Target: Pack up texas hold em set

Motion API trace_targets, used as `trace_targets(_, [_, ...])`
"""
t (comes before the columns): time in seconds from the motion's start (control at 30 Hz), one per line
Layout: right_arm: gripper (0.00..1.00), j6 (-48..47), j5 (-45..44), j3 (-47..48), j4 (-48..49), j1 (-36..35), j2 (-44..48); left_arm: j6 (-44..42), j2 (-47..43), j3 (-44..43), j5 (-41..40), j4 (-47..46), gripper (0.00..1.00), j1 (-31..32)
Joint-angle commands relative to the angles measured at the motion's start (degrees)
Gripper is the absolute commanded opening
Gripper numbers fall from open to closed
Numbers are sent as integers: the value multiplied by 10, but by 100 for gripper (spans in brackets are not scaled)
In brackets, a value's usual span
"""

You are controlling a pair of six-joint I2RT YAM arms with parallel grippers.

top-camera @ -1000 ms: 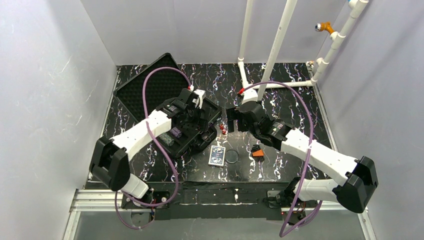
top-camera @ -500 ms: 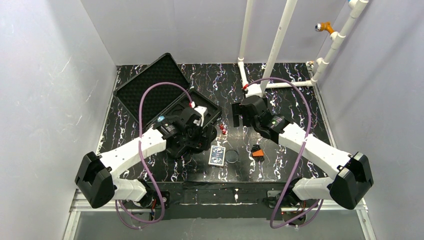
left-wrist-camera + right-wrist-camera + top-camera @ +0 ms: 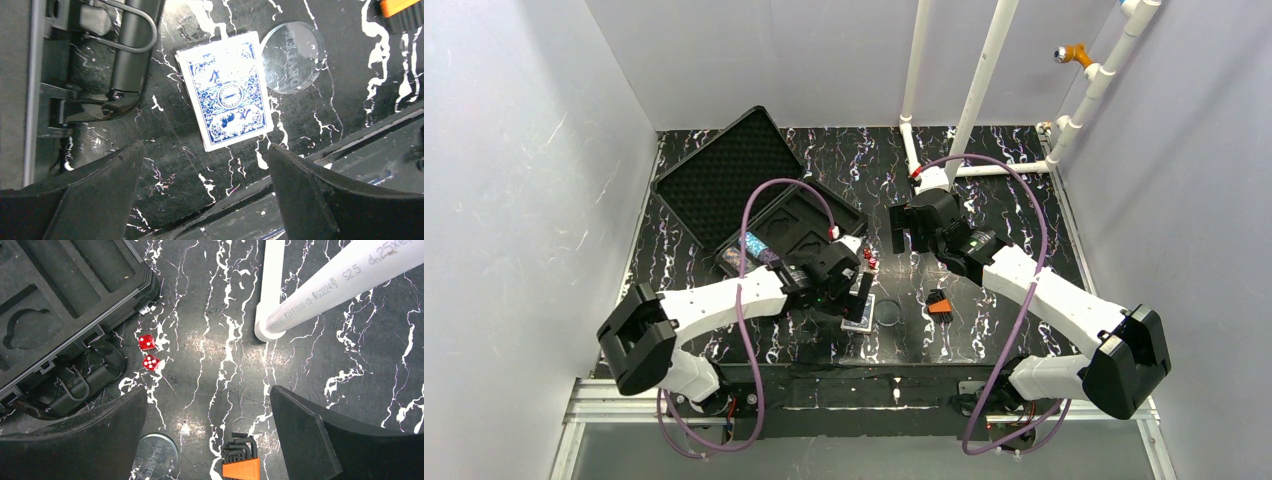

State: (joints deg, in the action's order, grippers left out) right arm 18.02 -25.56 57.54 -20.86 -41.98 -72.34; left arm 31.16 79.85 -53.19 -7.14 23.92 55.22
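The black case [image 3: 724, 185] lies open at the back left, its foam lid flat and its moulded tray [image 3: 796, 222] toward the middle. Rolls of teal and purple chips [image 3: 754, 248] lie in the tray's near-left slot. The blue-backed card deck [image 3: 227, 97] lies flat on the table beside the clear round disc [image 3: 292, 57]. My left gripper [image 3: 205, 147] hovers open just above the deck [image 3: 856, 318], holding nothing. My right gripper [image 3: 208, 390] hangs open over bare table [image 3: 902, 232], right of the case, with the disc [image 3: 156, 455] at its lower left.
Two red dice [image 3: 148, 354] sit by the case's handle [image 3: 125, 60]. An orange-and-black hex key set [image 3: 240, 462] lies right of the disc. White pipes [image 3: 272, 295] rise from the table at the back right. The table's front edge [image 3: 320, 150] runs just below the deck.
My left arm has swung off the case tray toward the front and now hangs over the card deck, uncovering the chip rolls. My right gripper shifted slightly back early on, then stayed still.
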Motion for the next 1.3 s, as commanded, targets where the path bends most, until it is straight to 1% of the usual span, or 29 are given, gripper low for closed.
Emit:
trace_targets(0.0, [100, -6, 1, 0, 21, 5, 15, 31, 32, -12, -49, -4, 94, 27])
trace_targets(0.13, [100, -6, 2, 0, 21, 6, 17, 63, 58, -13, -79, -7, 94, 41])
trace_targets(0.27, [100, -6, 6, 0, 21, 7, 17, 68, 80, -14, -94, -22, 94, 58])
trace_targets(0.5, [100, -2, 10, -3, 21, 8, 18, 66, 131, -40, -93, -26, 93, 75])
trace_targets(0.77, [100, 1, 14, -10, 20, 9, 21, 69, 162, -61, -97, -23, 92, 87])
trace_targets(0.9, [100, 1, 14, -14, 21, 8, 24, 74, 167, -61, -107, -15, 89, 90])
trace_targets(1.1, [100, 2, 15, -17, 21, 10, 25, 87, 183, -61, -116, -3, 80, 91])
trace_targets(1.27, [100, 0, 14, -19, 21, 9, 28, 89, 195, -60, -124, -1, 77, 91])
